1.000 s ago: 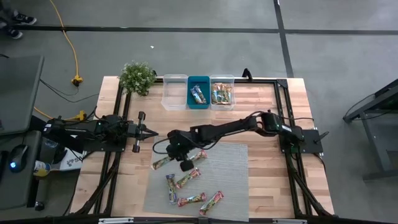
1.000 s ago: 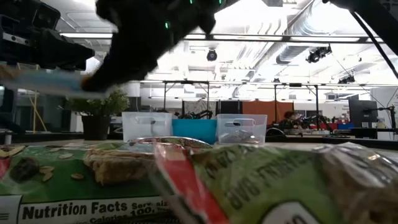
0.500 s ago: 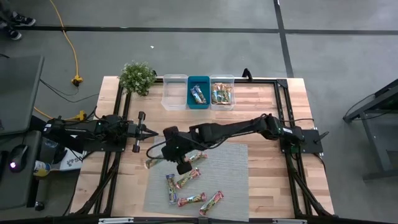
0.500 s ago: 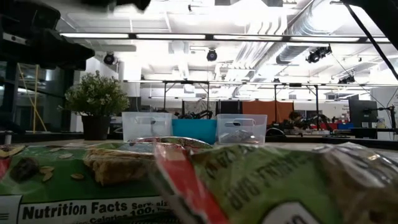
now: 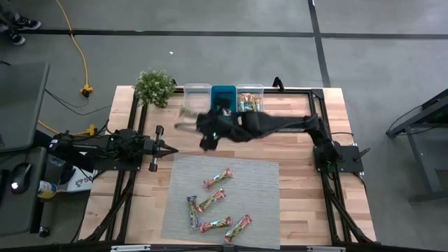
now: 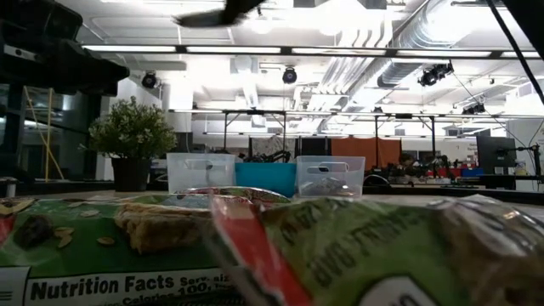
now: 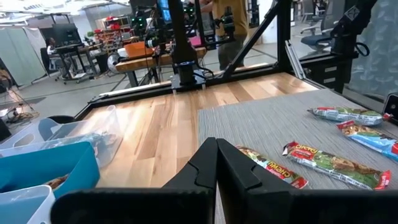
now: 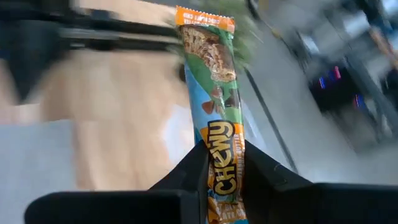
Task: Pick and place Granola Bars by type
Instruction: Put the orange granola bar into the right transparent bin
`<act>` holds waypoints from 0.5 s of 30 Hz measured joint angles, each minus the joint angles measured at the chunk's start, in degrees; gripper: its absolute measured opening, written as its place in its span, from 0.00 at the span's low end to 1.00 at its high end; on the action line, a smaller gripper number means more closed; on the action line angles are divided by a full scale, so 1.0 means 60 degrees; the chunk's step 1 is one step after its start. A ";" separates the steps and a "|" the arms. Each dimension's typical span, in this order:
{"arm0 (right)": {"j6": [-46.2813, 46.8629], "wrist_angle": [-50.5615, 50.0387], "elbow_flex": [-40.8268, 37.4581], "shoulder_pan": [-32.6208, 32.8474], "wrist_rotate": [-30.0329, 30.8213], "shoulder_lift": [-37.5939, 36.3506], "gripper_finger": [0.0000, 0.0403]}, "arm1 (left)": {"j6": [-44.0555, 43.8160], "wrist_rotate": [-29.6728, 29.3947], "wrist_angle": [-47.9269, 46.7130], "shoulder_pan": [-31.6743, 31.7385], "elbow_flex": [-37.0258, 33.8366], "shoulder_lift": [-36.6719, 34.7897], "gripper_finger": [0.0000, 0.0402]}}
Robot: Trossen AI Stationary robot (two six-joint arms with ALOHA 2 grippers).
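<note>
Wooden butcher-block table (image 5: 294, 133) on a grey concrete floor, grey woven mat (image 5: 259, 203) across its lower centre, small potted green plant (image 5: 154, 87) at the upper left corner. Three small plastic bins along the top edge: clear (image 5: 197, 93), teal (image 5: 224, 92), clear (image 5: 250, 93). Right gripper (image 5: 187, 117), blurred, sits just below the left clear bin; in the right wrist view its fingers are clamped on a green-and-orange wrapped Chewy granola bar (image 8: 214, 81), which sticks out lengthwise past the tips. Five shiny multicoloured wrapped bars lie on the mat in the lower centre, one nearest the top (image 5: 218, 179). Left gripper (image 7: 216, 163) waits at the left edge of the table, fingers pressed together, empty.
</note>
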 joint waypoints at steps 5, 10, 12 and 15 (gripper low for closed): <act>0.2030 -0.1385 -0.0003 -0.0882 0.0502 -0.0120 0.14 | 0.0003 0.0007 0.0004 -0.0003 0.0000 0.0000 0.00; 0.4841 -0.2898 -0.0007 -0.1932 -0.0027 -0.0120 0.14 | 0.0004 0.0007 0.0004 -0.0001 0.0000 0.0000 0.00; 0.5663 -0.3361 -0.0011 -0.2355 -0.0307 -0.0120 0.14 | 0.0004 0.0007 0.0004 0.0000 0.0000 0.0000 0.00; 0.6349 -0.3800 -0.0064 -0.2888 -0.0340 -0.0120 0.14 | 0.0003 0.0007 0.0004 0.0000 0.0000 0.0000 0.00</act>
